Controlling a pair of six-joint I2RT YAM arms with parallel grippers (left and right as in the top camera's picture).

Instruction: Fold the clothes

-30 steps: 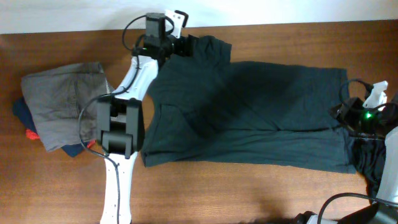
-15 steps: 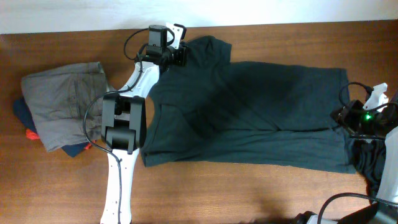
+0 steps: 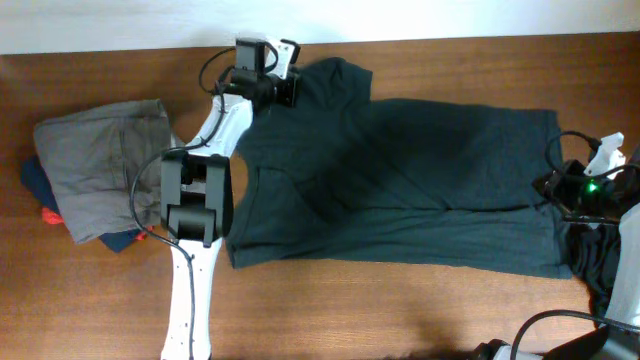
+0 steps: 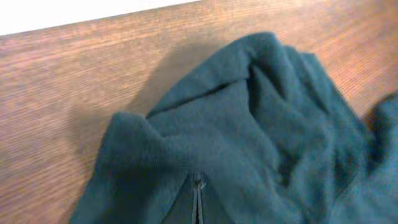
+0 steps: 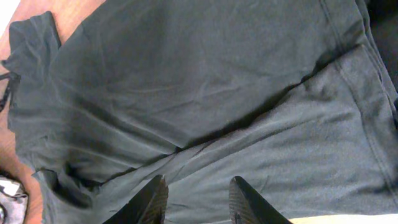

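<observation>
Overhead, the dark green fabric T-shirt (image 3: pixel 400 180) lies spread across the centre, its lower side already folded inward. My left gripper (image 3: pixel 297 90) pinches its upper-left sleeve. My right gripper (image 5: pixel 199 183) hovers part-open and empty.

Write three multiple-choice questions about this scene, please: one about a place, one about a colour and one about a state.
1. Where does the folded pile lie relative to the green T-shirt?
A) on top of it
B) apart from it, to its left
C) to its right

2. What colour is the pile's top piece?
A) grey
B) white
C) yellow

3. How is the left gripper?
A) open over bare wood
B) gripping the pile
C) shut on the T-shirt's sleeve

Answers:
1 B, since the overhead view shows wood between pile and shirt.
2 A, since grey fabric lies over the blue and red pieces.
3 C, since the left wrist view shows the sleeve bunched at the closed fingers.
</observation>
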